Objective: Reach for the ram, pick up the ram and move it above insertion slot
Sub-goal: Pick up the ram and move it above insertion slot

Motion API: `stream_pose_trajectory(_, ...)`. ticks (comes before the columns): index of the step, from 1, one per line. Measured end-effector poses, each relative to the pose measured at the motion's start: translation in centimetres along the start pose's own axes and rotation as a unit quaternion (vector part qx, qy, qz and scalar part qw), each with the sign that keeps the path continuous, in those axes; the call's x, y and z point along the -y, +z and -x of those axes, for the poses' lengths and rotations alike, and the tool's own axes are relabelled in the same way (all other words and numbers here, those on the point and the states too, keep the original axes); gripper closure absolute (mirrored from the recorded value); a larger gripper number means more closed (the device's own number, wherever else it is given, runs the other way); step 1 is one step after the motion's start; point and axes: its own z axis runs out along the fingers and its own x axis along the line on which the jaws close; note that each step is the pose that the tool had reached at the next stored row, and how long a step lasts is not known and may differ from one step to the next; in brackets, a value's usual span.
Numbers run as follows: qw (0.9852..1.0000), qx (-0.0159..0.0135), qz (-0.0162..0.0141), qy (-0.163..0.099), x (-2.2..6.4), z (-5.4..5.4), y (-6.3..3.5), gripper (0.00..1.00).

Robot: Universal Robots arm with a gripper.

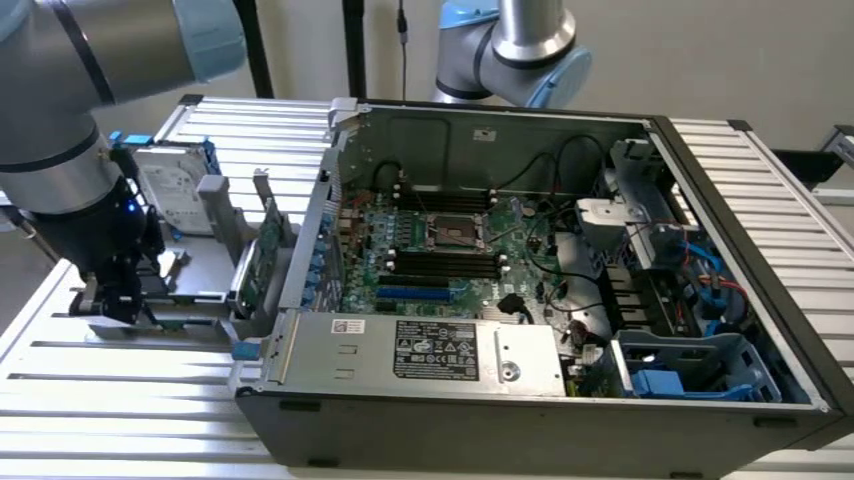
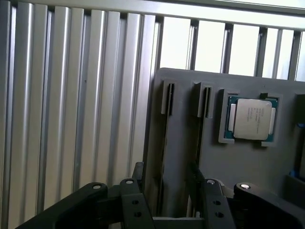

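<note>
My gripper [image 1: 114,300] hangs low over the end of a grey parts holder [image 1: 200,290] on the exterior view's left, beside the open computer case [image 1: 534,400]. In the wrist view the gripper [image 2: 169,202] is open, its black fingers [image 2: 131,205] straddling two narrow grooves [image 2: 167,100] in the holder [image 2: 238,167]; I cannot tell whether a green stick stands in those grooves. A thin green board edge [image 1: 247,278] stands in the holder close to the case wall; I cannot tell whether it is the ram. The dark memory slots [image 1: 441,262] lie on the motherboard.
A silver hard drive [image 1: 174,185] and a broader green card with a metal bracket [image 1: 274,235] stand in the holder. A processor chip [image 2: 251,119] sits in a holder pocket. A second arm [image 1: 514,50] rises behind the case. Slatted metal table [image 1: 134,400] all round.
</note>
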Motion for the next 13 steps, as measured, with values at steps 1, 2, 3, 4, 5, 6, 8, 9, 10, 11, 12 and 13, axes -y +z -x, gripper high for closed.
stream_pose_trajectory(1, 1.0, 0.0, 0.0, 0.0, 0.01, 0.0, 0.18, 0.52)
stream_pose_trajectory(2, 1.0, 0.0, 0.0, 0.0, 0.01, 0.0, 0.36, 0.52)
stream_pose_trajectory(3, 1.0, 0.0, 0.0, 0.0, 0.02, 0.0, 0.54, 0.52)
stream_pose_trajectory(4, 1.0, 0.0001, -0.0001, 0.0, 0.03, 0.0, 0.72, 0.52)
stream_pose_trajectory(5, 1.0, 0.0, 0.0, 0.0, 0.03, 0.0, 0.91, 0.52)
stream_pose_trajectory(6, 1.0, 0.0, -0.0001, 0.0, 0.04, 0.0, 1.09, 0.52)
stream_pose_trajectory(8, 1.0, 0.0, 0.0, 0.0, 0.05, -0.1, 1.46, 0.52)
stream_pose_trajectory(9, 1.0, 0.0, 0.0, 0.0, 0.05, -0.1, 1.63, 0.52)
stream_pose_trajectory(10, 1.0, 0.0001, -0.0001, 0.0, 0.06, -0.1, 1.82, 0.52)
stream_pose_trajectory(11, 1.0, 0.0001, -0.0001, 0.0, 0.07, -0.1, 2.0, 0.52)
stream_pose_trajectory(12, 1.0, 0.0, 0.0, 0.0, 0.07, -0.1, 2.18, 0.52)
stream_pose_trajectory(13, 1.0, 0.0, 0.0, 0.0, 0.07, -0.2, 2.36, 0.52)
